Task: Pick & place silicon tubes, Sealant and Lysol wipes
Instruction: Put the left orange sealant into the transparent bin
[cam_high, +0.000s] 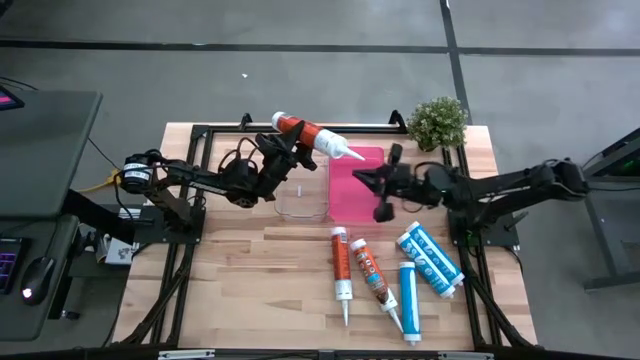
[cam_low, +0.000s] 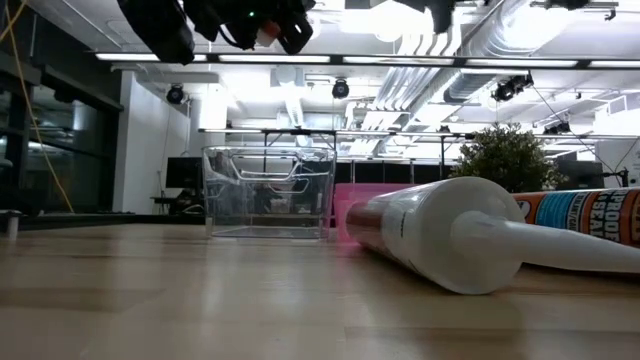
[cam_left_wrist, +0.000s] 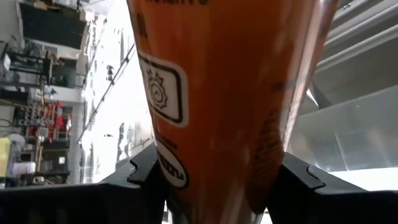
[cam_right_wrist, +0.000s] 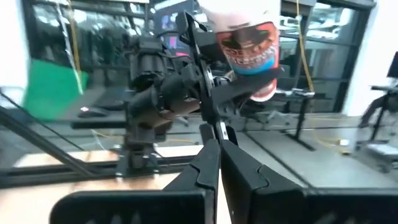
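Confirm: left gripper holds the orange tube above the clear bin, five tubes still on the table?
Yes: five tubes lie on the table, per the high view. The left gripper does hold the orange tube above the clear bin.

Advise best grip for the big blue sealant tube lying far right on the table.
Grip the blue tube mid-body, coming straight down with the jaws across its width. It lies flat and diagonal, its round barrel widest there; the neighbouring blue tube sits close by its left side, so mind that side.
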